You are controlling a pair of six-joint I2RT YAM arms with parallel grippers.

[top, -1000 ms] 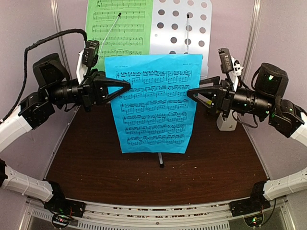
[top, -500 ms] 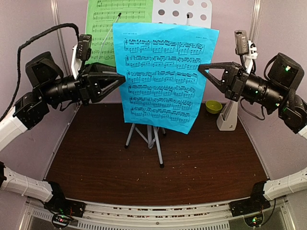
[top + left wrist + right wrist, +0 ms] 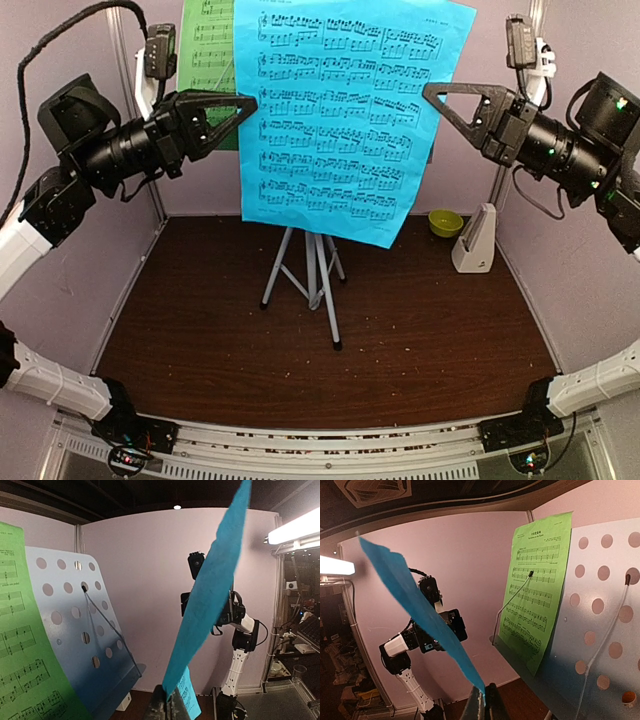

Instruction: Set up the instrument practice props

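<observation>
Nothing really legible here: just printed music staves on the blue sheet (image 3: 340,120), upper middle, and the green sheet (image 3: 535,585), upper left. Tiny title lines up top, way too small to read.

We see the blue music sheet (image 3: 345,115) raised at twelve o'clock. Our left gripper (image 3: 250,100) pinches its nine o'clock edge and our right gripper (image 3: 432,90) its three o'clock edge. The silver tripod (image 3: 312,275) stands beneath it, and the green sheet (image 3: 208,60) shows at eleven.

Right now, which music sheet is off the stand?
The blue sheet, held at its edges by the left end effector and right end effector; the green sheet sits on the stand.
</observation>
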